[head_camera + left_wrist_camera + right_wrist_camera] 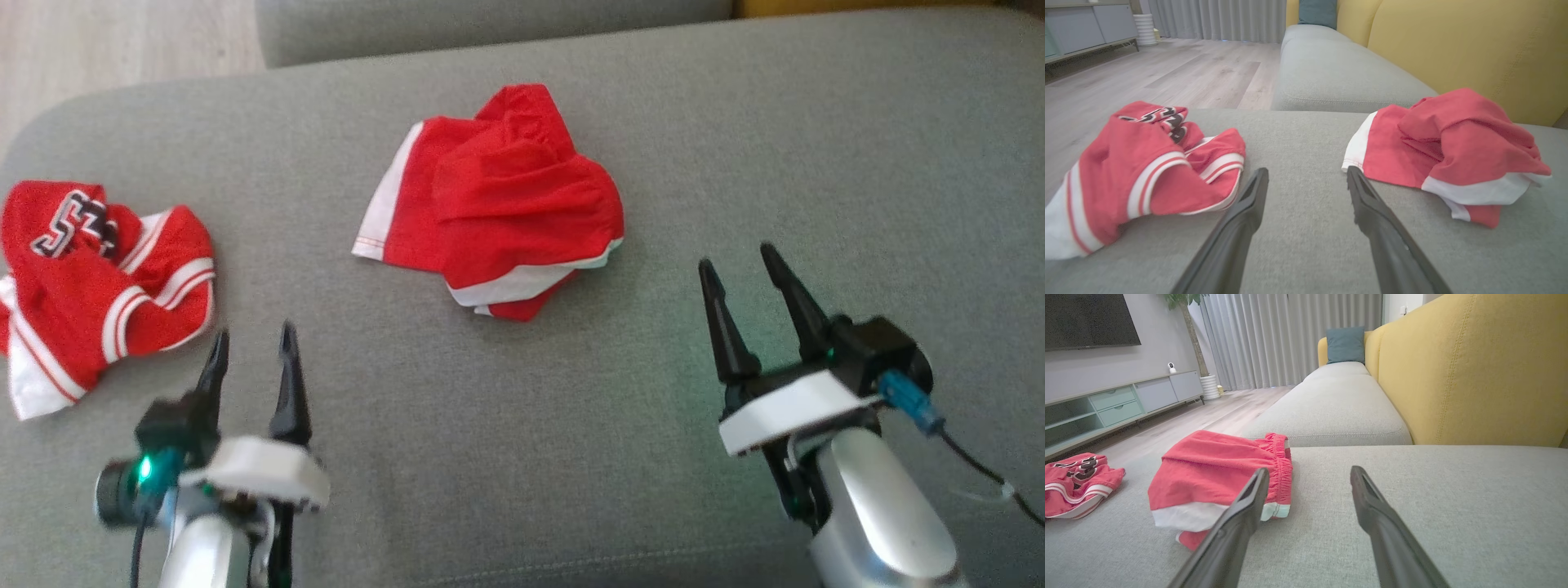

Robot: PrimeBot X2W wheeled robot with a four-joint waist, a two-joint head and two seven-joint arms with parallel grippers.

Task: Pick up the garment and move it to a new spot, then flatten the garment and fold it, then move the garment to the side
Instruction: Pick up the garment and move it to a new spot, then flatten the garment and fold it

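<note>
Two red garments on your grey sofa seat (522,425): loosely folded shorts (498,196) mid-cushion, beyond both grippers; crumpled jersey (98,278) at the left edge, just beside your left gripper (253,331). Both grippers' fingers spread, holding nothing. Bare cushion between right gripper (736,257) and shorts.

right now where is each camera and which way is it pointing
Head view: on the head, looking down at the grey sofa seat; left end effector and right end effector show, both open.
Left wrist view: on the left wrist, looking low across the seat between jersey and red shorts; its two fingers show.
Right wrist view: on the right wrist, looking along the sofa toward the curtains; its two fingers show.
Shared: all three show both garments.
</note>
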